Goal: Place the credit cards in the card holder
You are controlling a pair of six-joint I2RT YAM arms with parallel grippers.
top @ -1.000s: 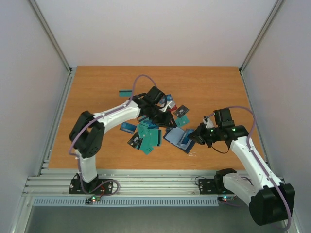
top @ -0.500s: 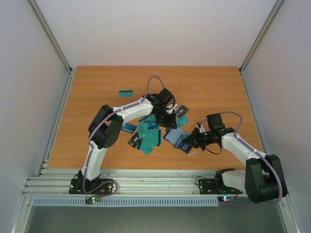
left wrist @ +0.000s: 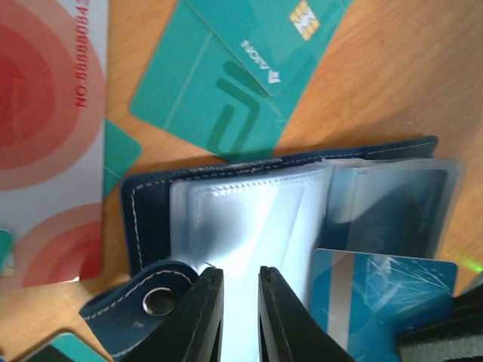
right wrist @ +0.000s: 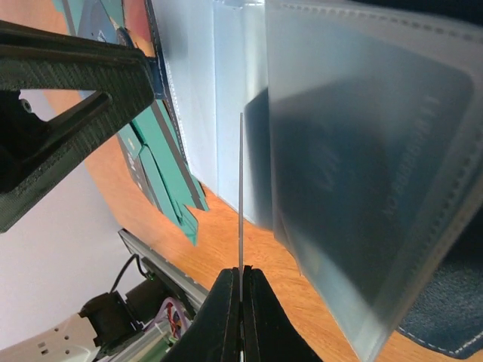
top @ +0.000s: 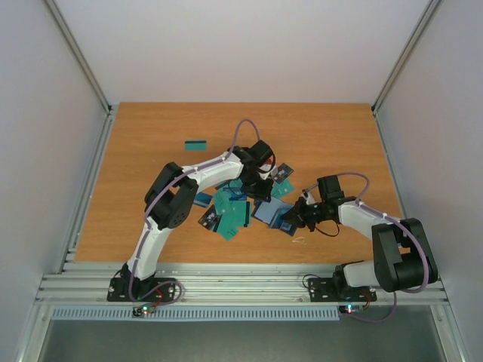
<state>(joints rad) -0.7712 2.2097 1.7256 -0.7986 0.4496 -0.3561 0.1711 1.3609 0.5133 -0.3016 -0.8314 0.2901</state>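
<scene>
Lying open near the middle of the desk [top: 151, 128], a little toward its near and right edges, the card holder [left wrist: 147, 219] showed its navy cover flat on the wood and its clear plastic sleeves fanned upward. Its clasp tab [left wrist: 128, 313], with a round metal snap, curled out at one corner of the cover. The left hand [left wrist: 240, 275] had its fingers narrow, a little apart over one clear sleeve. The right hand [right wrist: 241, 277] was closed tight on a thin card [right wrist: 241, 188], seen edge-on with its free edge right beside the sleeves; its colour could not be told from that view. In the left wrist view a blue card [left wrist: 381, 290] with a pale stripe lay over the lower sleeve. Teal credit cards [left wrist: 219, 113] lay touching the holder's far side, one with a gold chip, and a red-and-white card [left wrist: 45, 136] lay beside them. More cards, mostly teal, were heaped just left of the holder [top: 230, 211]. One lone teal card [top: 196, 144] lay well apart, toward the far left corner.
</scene>
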